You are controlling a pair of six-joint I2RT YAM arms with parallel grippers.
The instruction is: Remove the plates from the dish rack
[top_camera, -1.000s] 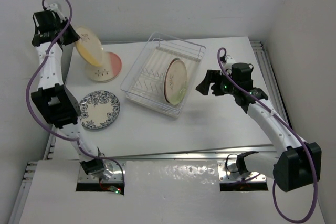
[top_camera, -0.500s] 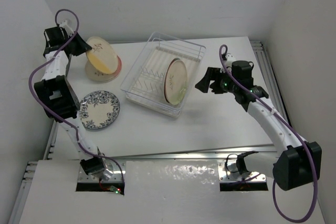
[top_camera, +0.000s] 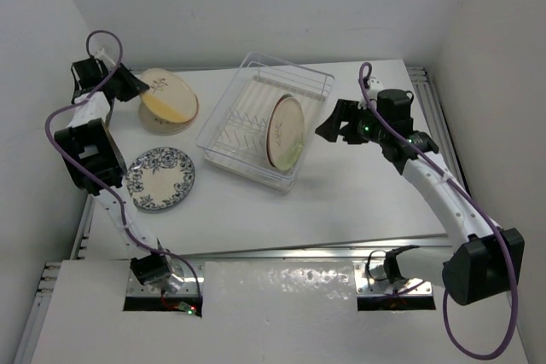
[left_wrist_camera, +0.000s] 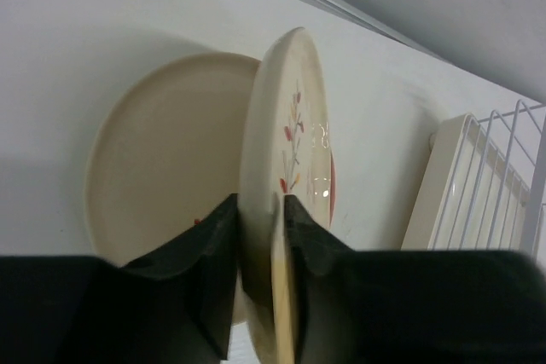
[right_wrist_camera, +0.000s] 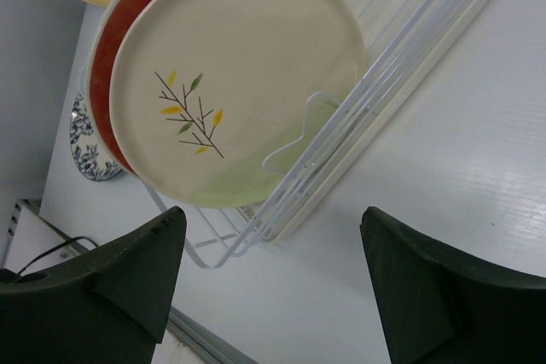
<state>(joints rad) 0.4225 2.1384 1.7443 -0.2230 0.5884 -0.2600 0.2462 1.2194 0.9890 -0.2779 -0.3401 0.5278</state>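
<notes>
The left gripper point(left_wrist_camera: 260, 210) is clamped on the rim of the sprig plate point(left_wrist_camera: 290, 142), one finger on each face, holding it tilted, its face mostly up. In the overhead view this is at the upper left of the frame, where the plate leans low over a flat cream plate point(left_wrist_camera: 162, 151) lying on the table point(top_camera: 341, 202). I cannot tell whether the two touch. Lower down at the left of the frame, a blue-and-white plate point(top_camera: 160, 178) lies flat.

The right gripper point(right_wrist_camera: 273, 219) has its fingers wide apart with nothing between them. It hovers just right of the dish rack point(top_camera: 239, 121), which sits at the upper centre. At the rack's lower right end two plates stand on edge — a twig-motif plate point(right_wrist_camera: 230, 83) in front and a red-rimmed plate point(right_wrist_camera: 104, 57) close behind it.
</notes>
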